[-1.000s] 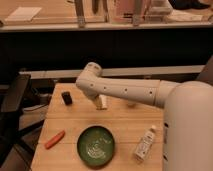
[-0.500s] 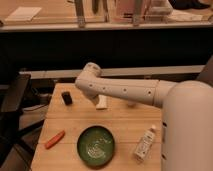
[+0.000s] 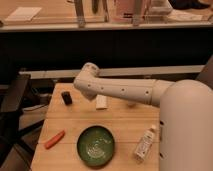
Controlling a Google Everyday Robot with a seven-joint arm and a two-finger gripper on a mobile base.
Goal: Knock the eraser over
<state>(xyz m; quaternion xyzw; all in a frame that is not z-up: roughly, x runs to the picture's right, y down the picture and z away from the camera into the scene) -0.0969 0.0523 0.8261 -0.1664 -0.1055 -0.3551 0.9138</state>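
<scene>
The claw [image 3: 86,84] is at the left tip of the arm [image 3: 125,91], well above the far part of the table [image 3: 125,124]. Seen end-on from here, I cannot tell whether it is spread or pressed together. It holds nothing that I can see.

It hangs just right of the eraser [image 3: 66,98] and apart from it. That looks like a set-up for a short sideways sweep to the left.

The eraser stands upright near the far-left corner, not yet knocked over. Nothing stands beside it on its left, so a push that way should meet only the eraser.

The white block [image 3: 101,102] lies flat under the arm, right of the claw. Nearer are the bowl [image 3: 95,145], the orange stick [image 3: 54,139] to the left, and the bottle [image 3: 145,144] lying to the right. All three are well apart from the eraser.

Against the earlier frames, little differs. The arm keeps nearly the same pose, and the eraser and the other things are where they were.
</scene>
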